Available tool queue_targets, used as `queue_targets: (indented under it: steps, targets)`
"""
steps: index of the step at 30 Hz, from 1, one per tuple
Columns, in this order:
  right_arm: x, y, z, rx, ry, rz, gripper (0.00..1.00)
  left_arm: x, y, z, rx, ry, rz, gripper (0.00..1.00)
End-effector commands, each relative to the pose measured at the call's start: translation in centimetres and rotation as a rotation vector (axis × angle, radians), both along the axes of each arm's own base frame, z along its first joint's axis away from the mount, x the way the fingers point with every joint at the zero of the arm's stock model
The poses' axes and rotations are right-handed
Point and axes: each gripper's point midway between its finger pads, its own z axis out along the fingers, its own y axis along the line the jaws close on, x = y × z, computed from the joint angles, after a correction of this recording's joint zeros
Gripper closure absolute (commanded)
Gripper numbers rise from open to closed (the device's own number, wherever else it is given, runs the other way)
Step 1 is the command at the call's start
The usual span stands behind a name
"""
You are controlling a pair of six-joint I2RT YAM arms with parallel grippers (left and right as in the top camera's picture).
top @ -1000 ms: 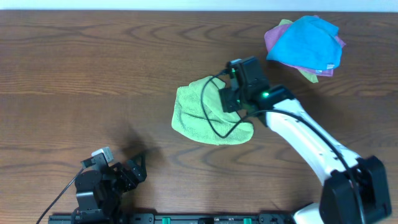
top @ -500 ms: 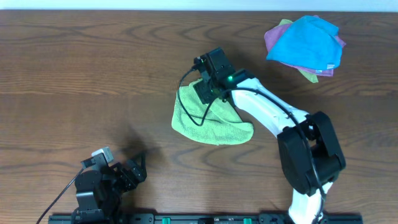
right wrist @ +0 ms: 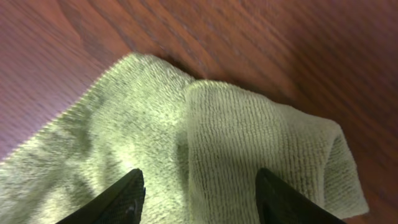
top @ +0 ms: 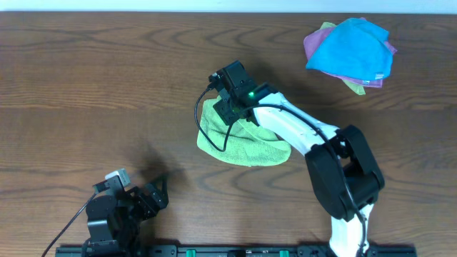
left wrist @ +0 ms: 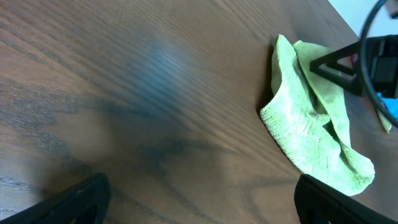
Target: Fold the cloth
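The light olive-green cloth [top: 243, 146] lies crumpled and partly folded on the wooden table near the middle. It also shows in the left wrist view [left wrist: 314, 130] and fills the right wrist view [right wrist: 205, 143]. My right gripper [top: 223, 107] hovers over the cloth's upper left corner. Its fingers [right wrist: 196, 193] are open, spread over a raised fold, holding nothing. My left gripper [top: 153, 193] rests low at the front left, far from the cloth. Its fingers [left wrist: 199, 199] are open and empty over bare wood.
A pile of cloths with a bright blue cloth [top: 353, 46] on top of a purple cloth [top: 314, 43] sits at the back right. The table [top: 107, 86] is dark brown wood. A black cable loops from the right wrist across the green cloth.
My right gripper has moved left and slightly back, from over the cloth's right middle to its upper left corner. The cloth's shape has hardly changed. The left arm has not moved.
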Motion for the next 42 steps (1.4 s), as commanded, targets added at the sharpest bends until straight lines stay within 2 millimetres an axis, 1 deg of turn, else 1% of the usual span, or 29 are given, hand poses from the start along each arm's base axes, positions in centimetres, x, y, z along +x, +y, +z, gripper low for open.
queue_targets:
  steps: [1, 6, 12, 19, 21, 24, 25, 27, 29, 31, 32, 33, 34, 39, 42]
  targets:
    - [0.5, 0.0, -0.1, -0.024, -0.019, 0.009, 0.42, -0.5, -0.5, -0.6, -0.014, 0.028, -0.023, 0.04]
    - [0.8, -0.3, -1.0, -0.051, -0.027, 0.004, 0.43, -0.5, -0.5, -0.6, -0.014, 0.028, -0.023, 0.04]
    - [0.7, -0.4, -1.9, -0.06, -0.014, 0.004, 0.51, -0.5, -0.5, -0.6, -0.014, 0.028, -0.023, 0.04]
    - [1.0, -0.5, -1.8, -0.065, -0.025, -0.003, 0.51, -0.5, -0.4, -0.6, -0.011, 0.028, -0.02, 0.04]
    - [1.0, -0.6, -2.0, -0.073, -0.025, 0.002, 0.53, -0.5, -0.4, -0.6, -0.011, 0.028, -0.019, 0.04]
    - [0.9, -0.6, -2.5, -0.079, -0.016, 0.002, 0.53, -0.5, -0.4, -0.6, -0.011, 0.028, -0.019, 0.04]
    - [0.9, -0.6, -2.6, -0.08, -0.015, 0.003, 0.55, -0.5, -0.4, -0.6, -0.011, 0.028, -0.019, 0.04]
    - [1.0, -0.6, -2.6, -0.079, -0.02, 0.002, 0.64, -0.5, -0.4, -0.6, -0.011, 0.028, -0.019, 0.04]
    - [1.4, -0.7, -2.4, -0.087, -0.037, -0.007, 0.76, -0.5, -0.4, -0.6, -0.011, 0.028, -0.019, 0.04]
    - [1.6, -0.8, -2.2, -0.095, -0.048, -0.013, 0.85, -0.5, -0.4, -0.6, -0.01, 0.028, -0.019, 0.04]
    - [1.9, -0.9, -2.0, -0.103, -0.058, -0.019, 0.92, -0.5, -0.3, -0.6, -0.009, 0.028, -0.017, 0.04]
    - [2.1, -1.1, -1.7, -0.112, -0.065, -0.025, 0.96, -0.5, -0.3, -0.6, -0.009, 0.028, -0.017, 0.04]
    - [2.4, -1.2, -1.0, -0.122, -0.082, -0.036, 0.99, -0.5, -0.3, -0.7, -0.006, 0.028, -0.013, 0.04]
    - [3.9, -2.2, 3.3, -0.135, -0.174, -0.124, 0.99, -0.4, 0.1, -0.7, 0.007, 0.03, 0.003, 0.04]
    - [4.3, -3.5, 5.7, -0.148, -0.225, -0.186, 0.99, -0.4, 0.1, -0.7, 0.007, 0.03, 0.003, 0.04]
